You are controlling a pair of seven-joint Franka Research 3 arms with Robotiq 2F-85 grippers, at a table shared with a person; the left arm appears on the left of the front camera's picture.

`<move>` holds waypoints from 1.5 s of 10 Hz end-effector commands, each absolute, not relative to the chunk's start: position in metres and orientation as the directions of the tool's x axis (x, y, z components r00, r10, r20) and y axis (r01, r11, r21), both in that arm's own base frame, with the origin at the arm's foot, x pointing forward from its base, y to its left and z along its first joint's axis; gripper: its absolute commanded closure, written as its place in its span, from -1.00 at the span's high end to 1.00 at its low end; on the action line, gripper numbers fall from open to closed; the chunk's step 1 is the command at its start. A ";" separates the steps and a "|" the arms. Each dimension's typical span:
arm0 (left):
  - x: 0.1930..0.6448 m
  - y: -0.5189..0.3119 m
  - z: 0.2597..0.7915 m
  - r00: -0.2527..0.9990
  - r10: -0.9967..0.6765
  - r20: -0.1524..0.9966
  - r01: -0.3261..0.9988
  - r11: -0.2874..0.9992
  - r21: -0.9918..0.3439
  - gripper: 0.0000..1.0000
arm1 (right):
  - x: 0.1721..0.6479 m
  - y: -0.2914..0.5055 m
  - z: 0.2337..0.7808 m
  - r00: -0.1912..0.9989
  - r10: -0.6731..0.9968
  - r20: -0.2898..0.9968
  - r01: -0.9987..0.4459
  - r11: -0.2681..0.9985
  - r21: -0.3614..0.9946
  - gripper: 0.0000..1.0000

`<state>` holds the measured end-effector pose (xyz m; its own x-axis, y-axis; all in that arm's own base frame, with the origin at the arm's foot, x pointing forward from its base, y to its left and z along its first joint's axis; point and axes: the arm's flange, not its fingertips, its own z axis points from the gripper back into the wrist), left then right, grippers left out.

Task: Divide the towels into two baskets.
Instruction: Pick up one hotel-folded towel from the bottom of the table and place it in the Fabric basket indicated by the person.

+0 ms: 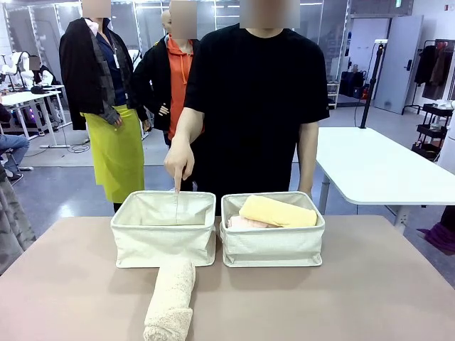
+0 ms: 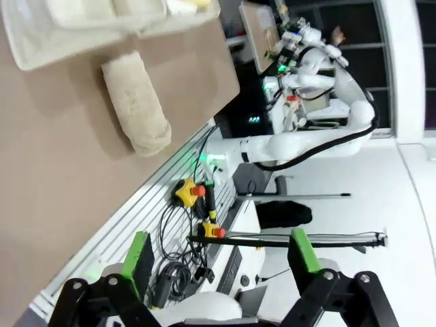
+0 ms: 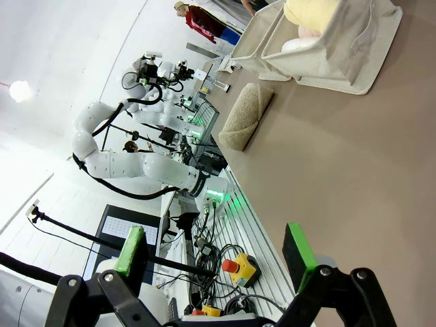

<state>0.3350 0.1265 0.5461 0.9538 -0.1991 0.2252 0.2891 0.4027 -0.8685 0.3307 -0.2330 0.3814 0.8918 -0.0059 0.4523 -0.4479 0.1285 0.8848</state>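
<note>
Towels: yellow (image 1: 279, 211) and pink (image 1: 245, 223) fill the right basket (image 1: 272, 245); a beige towel (image 1: 170, 300) lies before the left basket (image 1: 163, 241), where the person's hand (image 1: 178, 160) points. Both grippers (image 2: 218, 262) (image 3: 216, 252) gape, holding nothing.

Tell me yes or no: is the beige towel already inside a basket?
No, the beige towel lies on the table in front of the left basket, outside its fabric wall.

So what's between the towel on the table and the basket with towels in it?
Bare table, seen in the front view; the beige towel and right basket stand apart.
</note>
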 end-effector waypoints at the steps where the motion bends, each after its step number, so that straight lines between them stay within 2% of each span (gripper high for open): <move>1: 0.337 0.064 0.556 0.952 -0.267 0.149 0.274 0.526 -0.805 1.00 | 0.329 -0.232 0.383 0.891 -0.003 0.454 -0.450 0.128 0.884 1.00; 3: 0.343 -0.004 0.563 0.943 -0.329 0.059 0.271 0.651 -0.709 1.00 | 0.329 -0.232 0.383 0.891 -0.003 0.454 -0.450 0.128 0.884 1.00; 5: 0.351 -0.057 0.555 0.955 -0.295 -0.012 0.229 0.767 -0.599 1.00 | 0.329 -0.232 0.383 0.891 -0.003 0.454 -0.450 0.128 0.884 1.00; 6: 0.351 -0.083 0.544 0.948 -0.319 -0.009 0.261 0.792 -0.551 1.00 | 0.329 -0.232 0.383 0.891 -0.003 0.454 -0.450 0.128 0.884 1.00; 9: 0.342 -0.152 0.497 0.979 -0.198 0.051 0.204 0.923 -0.327 1.00 | 0.329 -0.232 0.383 0.891 -0.003 0.454 -0.450 0.128 0.884 1.00; 13: 0.326 -0.198 0.440 0.980 -0.167 0.111 0.190 0.953 -0.237 1.00 | 0.329 -0.232 0.383 0.891 -0.003 0.454 -0.450 0.128 0.884 1.00; 14: 0.326 -0.196 0.438 0.965 -0.249 0.086 0.263 0.930 -0.256 1.00 | 0.329 -0.232 0.383 0.891 -0.003 0.454 -0.450 0.128 0.884 1.00; 15: 0.329 -0.185 0.451 0.949 -0.287 0.129 0.311 0.917 -0.250 1.00 | 0.329 -0.232 0.383 0.891 -0.003 0.454 -0.450 0.128 0.884 1.00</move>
<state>0.3232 -0.1975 0.4411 0.9668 -0.2399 0.0882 0.2549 0.9313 -0.2603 0.3307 -0.2331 0.3814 0.8918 -0.0060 0.4524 -0.4480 0.1288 0.8847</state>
